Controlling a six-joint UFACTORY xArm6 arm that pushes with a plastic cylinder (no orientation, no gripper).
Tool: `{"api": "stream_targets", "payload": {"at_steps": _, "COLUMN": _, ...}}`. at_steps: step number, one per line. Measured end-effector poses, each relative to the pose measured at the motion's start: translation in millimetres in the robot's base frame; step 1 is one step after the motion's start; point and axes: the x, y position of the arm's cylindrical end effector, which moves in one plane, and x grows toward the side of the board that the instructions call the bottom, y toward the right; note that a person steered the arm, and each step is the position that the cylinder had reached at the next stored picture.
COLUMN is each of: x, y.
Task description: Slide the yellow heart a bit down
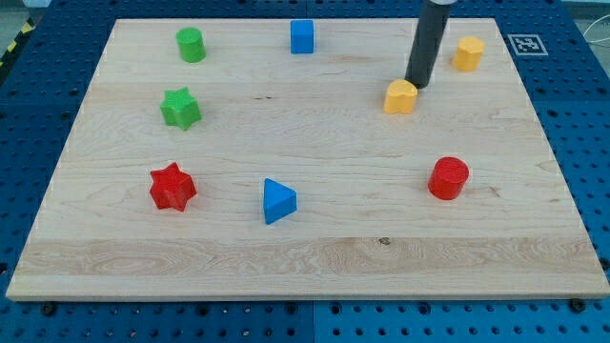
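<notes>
1. My tip [417, 84], the lower end of a bare dark rod with no jaws and nothing in its hold, stands just above the yellow heart [400, 97], touching or nearly touching its upper edge.
2. The yellow heart lies toward the board's top right corner, with a second yellow block [468, 53] nearer that corner.
3. A red cylinder [448, 178] sits by the right edge.
4. A blue cube [302, 36] and green cylinder [191, 45] line the top edge.
5. A green star [180, 108] and red star [172, 187] flank the left edge of the wooden board [315, 257]; a blue triangle [278, 201] lies toward the bottom edge.
</notes>
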Motion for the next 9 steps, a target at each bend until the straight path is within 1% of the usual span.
{"api": "stream_targets", "payload": {"at_steps": 1, "x": 33, "y": -14}}
{"api": "stream_targets", "payload": {"at_steps": 2, "x": 47, "y": -22}}
{"api": "stream_targets", "payload": {"at_steps": 3, "x": 14, "y": -18}}
{"api": "stream_targets", "payload": {"at_steps": 4, "x": 6, "y": -33}}
{"api": "stream_targets", "payload": {"at_steps": 5, "x": 31, "y": -48}}
{"api": "stream_targets", "payload": {"at_steps": 6, "x": 64, "y": -37}}
{"api": "stream_targets", "payload": {"at_steps": 7, "x": 79, "y": -33}}
{"api": "stream_targets", "payload": {"at_steps": 8, "x": 81, "y": -51}}
{"api": "stream_targets", "payload": {"at_steps": 9, "x": 76, "y": -47}}
